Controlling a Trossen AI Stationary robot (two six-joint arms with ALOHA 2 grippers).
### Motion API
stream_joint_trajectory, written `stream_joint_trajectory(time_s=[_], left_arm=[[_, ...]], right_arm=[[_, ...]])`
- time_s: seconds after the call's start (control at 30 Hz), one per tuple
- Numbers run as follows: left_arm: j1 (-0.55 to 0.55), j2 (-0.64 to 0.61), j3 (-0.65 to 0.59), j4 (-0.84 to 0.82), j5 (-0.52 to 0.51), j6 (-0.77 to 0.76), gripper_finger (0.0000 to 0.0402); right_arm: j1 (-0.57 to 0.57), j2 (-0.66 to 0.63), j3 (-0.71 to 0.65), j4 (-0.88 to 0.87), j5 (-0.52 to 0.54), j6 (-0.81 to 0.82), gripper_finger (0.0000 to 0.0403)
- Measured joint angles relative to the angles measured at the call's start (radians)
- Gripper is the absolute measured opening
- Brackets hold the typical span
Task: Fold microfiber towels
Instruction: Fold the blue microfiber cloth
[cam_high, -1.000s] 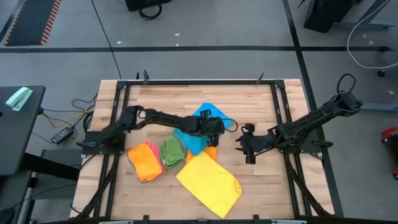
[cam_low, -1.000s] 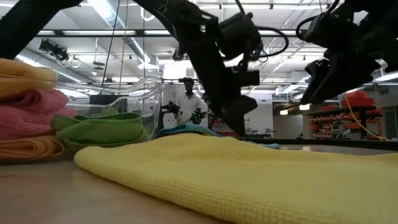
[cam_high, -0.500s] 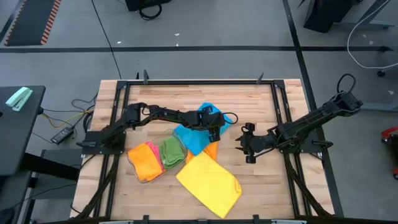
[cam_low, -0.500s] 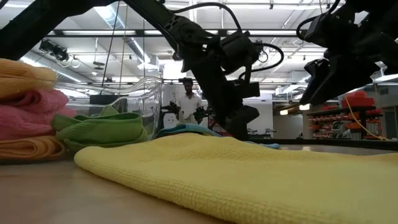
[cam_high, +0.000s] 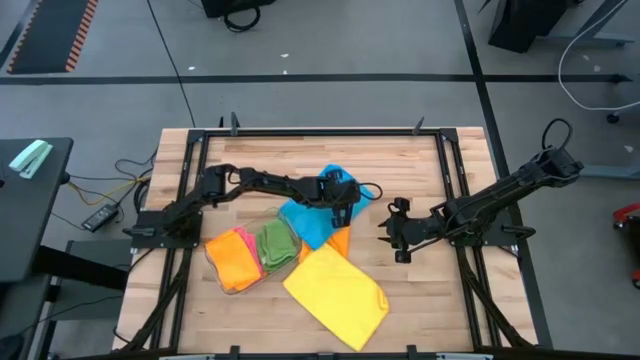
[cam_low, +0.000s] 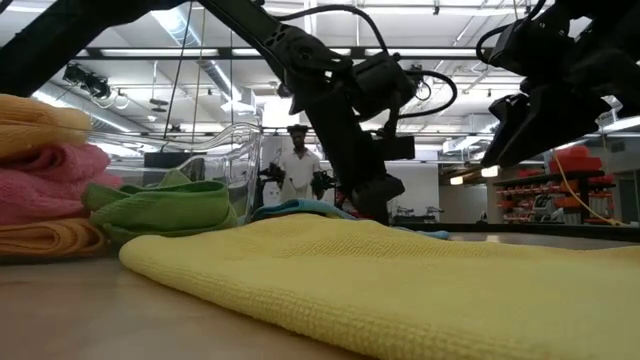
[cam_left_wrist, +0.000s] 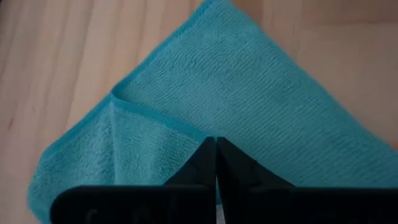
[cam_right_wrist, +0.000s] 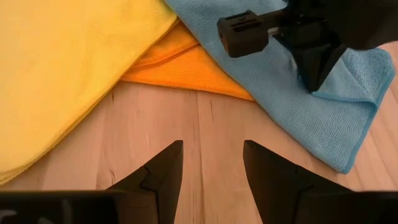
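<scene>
Left gripper (cam_high: 343, 214): closed, pinching blue towel (cam_high: 308, 222).
Right gripper (cam_high: 393, 237): parted, empty, above table (cam_high: 420, 290).

A: Where can a gripper pass?
B: Over bare table (cam_high: 410, 175) ahead of the right gripper (cam_right_wrist: 211, 163), fingers apart.
A: And what blocks?
B: The left gripper (cam_high: 344, 212), pinched on the blue towel (cam_high: 308, 222) (yellow towel (cam_high: 338, 293) beside it).

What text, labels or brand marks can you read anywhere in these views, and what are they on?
None can be read.
The blue towel, yellow towel and orange towel show no tags or print.
The red bins in the room behind are too blurred to show any lettering.
</scene>
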Motion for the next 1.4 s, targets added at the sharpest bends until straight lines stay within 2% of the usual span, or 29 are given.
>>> stream_joint_trajectory(time_s=[0.1,0.23,0.4,0.5,0.63,0.83,0.9,1.23,1.4], left_arm=[[0.003,-0.010,0.016,-0.034,0.000,-0.009,0.0007],[-0.005,-0.010,0.120,-0.163,0.022,-0.011,0.0007],[-0.039,-0.010,0.267,-0.327,0.178,-0.038,0.0006],[-0.065,-0.013,0.323,-0.359,0.237,-0.040,0.0009],[-0.096,-0.012,0.345,-0.366,0.238,-0.034,0.0005],[-0.126,-0.012,0.357,-0.331,0.238,-0.036,0.0011],[-0.136,-0.012,0.358,-0.310,0.238,-0.036,0.0009],[-0.153,-0.012,0.358,-0.226,0.240,-0.041,0.0012],[-0.153,-0.010,0.358,-0.199,0.240,-0.041,0.0006]], right_arm=[[0.000,0.000,0.000,0.000,0.000,0.000,0.0176],[0.000,0.000,0.000,0.000,0.011,0.000,0.0176],[0.000,0.000,0.000,0.001,0.032,-0.023,0.0176],[0.011,0.000,0.000,0.015,0.093,-0.062,0.0176],[0.047,0.000,-0.038,0.104,0.179,-0.116,0.0176],[0.048,0.000,-0.152,0.410,0.196,-0.229,0.0176],[0.036,0.000,-0.171,0.461,0.196,-0.259,0.0176],[-0.031,0.000,-0.198,0.461,0.156,-0.300,0.0175],[-0.035,0.000,-0.199,0.475,0.123,-0.311,0.0147]])
